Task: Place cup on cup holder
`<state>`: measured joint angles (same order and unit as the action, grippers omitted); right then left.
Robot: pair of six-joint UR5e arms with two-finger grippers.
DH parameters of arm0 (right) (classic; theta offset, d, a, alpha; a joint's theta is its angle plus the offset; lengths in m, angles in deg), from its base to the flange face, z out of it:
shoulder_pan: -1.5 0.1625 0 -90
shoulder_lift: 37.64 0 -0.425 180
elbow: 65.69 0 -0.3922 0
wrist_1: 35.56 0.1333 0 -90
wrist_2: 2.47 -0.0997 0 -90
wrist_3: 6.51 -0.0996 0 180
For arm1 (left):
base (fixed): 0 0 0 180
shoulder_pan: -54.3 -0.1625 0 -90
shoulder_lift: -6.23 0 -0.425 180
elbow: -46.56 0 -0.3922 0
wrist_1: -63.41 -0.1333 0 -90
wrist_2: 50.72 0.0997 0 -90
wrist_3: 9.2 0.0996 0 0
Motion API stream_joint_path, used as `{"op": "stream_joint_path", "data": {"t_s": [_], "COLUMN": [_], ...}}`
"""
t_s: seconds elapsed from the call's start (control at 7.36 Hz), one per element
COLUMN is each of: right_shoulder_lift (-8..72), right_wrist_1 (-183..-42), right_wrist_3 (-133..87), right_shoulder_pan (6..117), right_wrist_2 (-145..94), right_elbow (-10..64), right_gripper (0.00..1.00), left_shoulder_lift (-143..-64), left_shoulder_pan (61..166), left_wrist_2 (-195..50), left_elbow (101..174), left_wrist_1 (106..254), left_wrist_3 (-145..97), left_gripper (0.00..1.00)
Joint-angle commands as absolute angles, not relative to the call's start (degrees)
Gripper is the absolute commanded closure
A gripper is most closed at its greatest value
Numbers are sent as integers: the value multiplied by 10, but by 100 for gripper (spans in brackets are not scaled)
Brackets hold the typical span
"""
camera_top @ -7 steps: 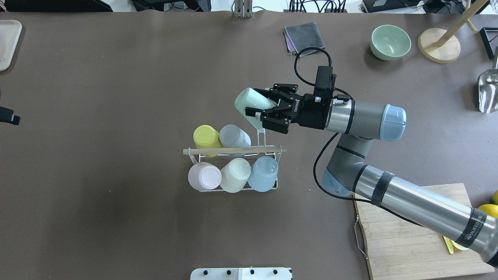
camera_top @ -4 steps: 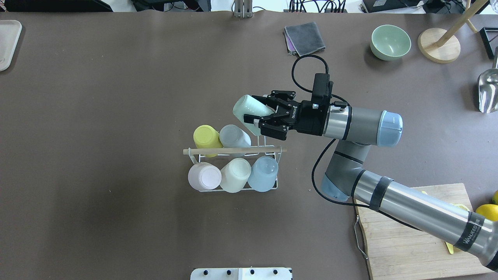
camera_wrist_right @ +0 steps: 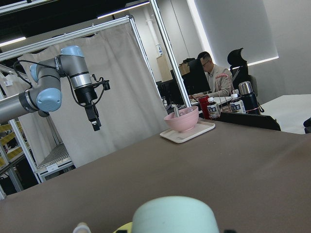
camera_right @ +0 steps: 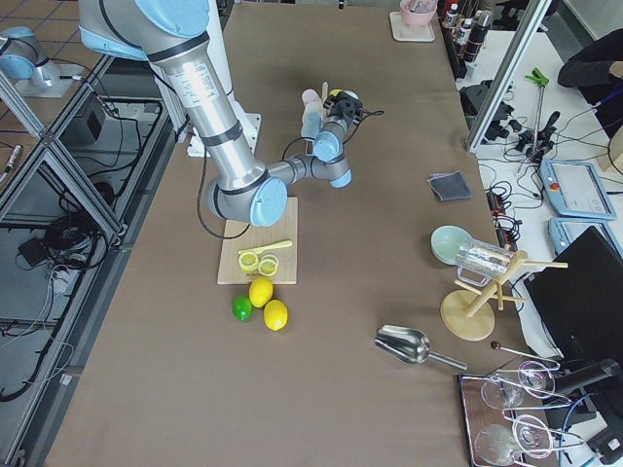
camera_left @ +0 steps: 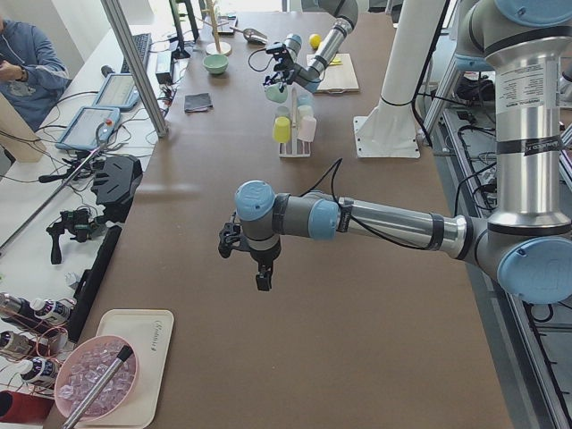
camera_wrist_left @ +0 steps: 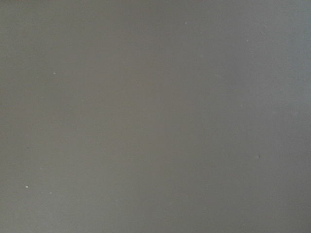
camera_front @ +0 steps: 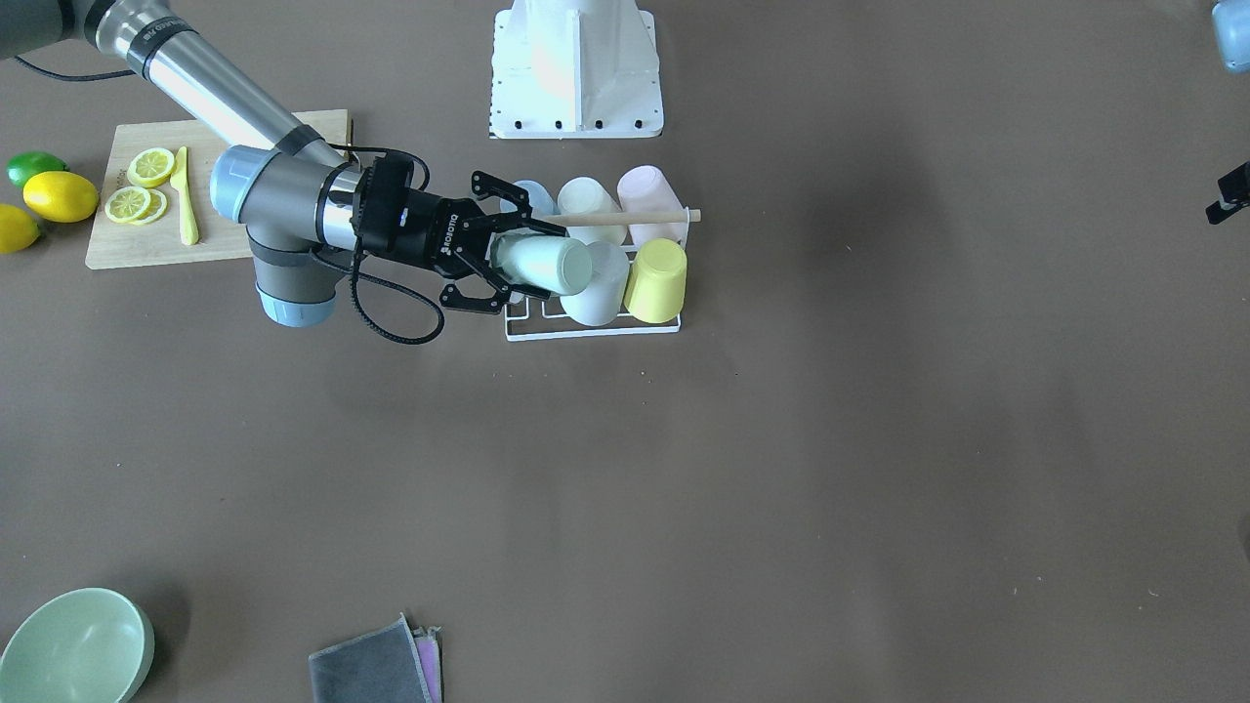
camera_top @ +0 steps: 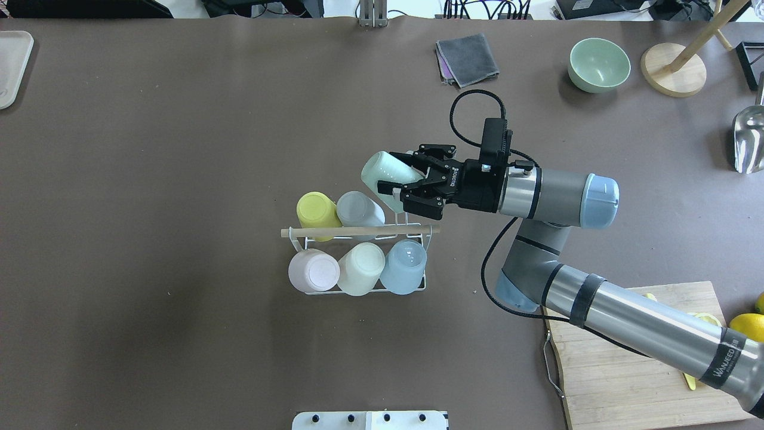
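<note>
My right gripper [camera_top: 401, 176] is shut on a mint green cup [camera_top: 385, 170], held tilted with its base towards the robot's left. The cup hangs just above the far right corner of the cup holder [camera_top: 358, 230], a white wire rack with a wooden dowel across its top. A bare prong [camera_top: 401, 210] stands right under the cup. The front-facing view shows the same gripper [camera_front: 518, 264] and cup [camera_front: 547, 266]. Yellow [camera_top: 316, 212], grey [camera_top: 358, 209], pink [camera_top: 313, 270], cream [camera_top: 361, 269] and blue [camera_top: 404, 266] cups sit on the rack. My left gripper [camera_left: 264, 279] hovers empty far to the left, its fingers wide open.
A wooden cutting board [camera_top: 627, 358] with lemon slices lies under my right arm. A green bowl [camera_top: 598, 64], a grey cloth [camera_top: 467, 57], a wooden stand [camera_top: 673, 68] and a metal scoop [camera_top: 749, 140] sit at the far right. A tray [camera_top: 9, 65] lies at the far left.
My right gripper has shifted the mint cup slightly down and closer to the rack, over the bare prong. My left gripper has left the overhead view's left edge.
</note>
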<state>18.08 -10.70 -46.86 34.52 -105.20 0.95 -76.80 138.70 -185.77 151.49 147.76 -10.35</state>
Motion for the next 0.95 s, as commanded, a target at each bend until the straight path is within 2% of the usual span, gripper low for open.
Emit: {"op": "stream_joint_path", "data": {"t_s": [0.0, 0.82], "right_shoulder_lift": [180, 183], "right_wrist_1": [-108, -65], "right_wrist_3": [-469, -469], "right_shoulder_pan": [344, 344], "right_wrist_2": [-1055, -1051], "right_elbow": [5, -3], "right_gripper": [100, 100], "left_shoulder_lift": [-751, -743], "left_shoulder_pan": [1423, 1426], "left_wrist_2": [-1857, -1833], "left_elbow": [1498, 1488], "left_wrist_1": [1460, 1460], "left_wrist_3": [-82, -84], "left_gripper": [2, 2]}}
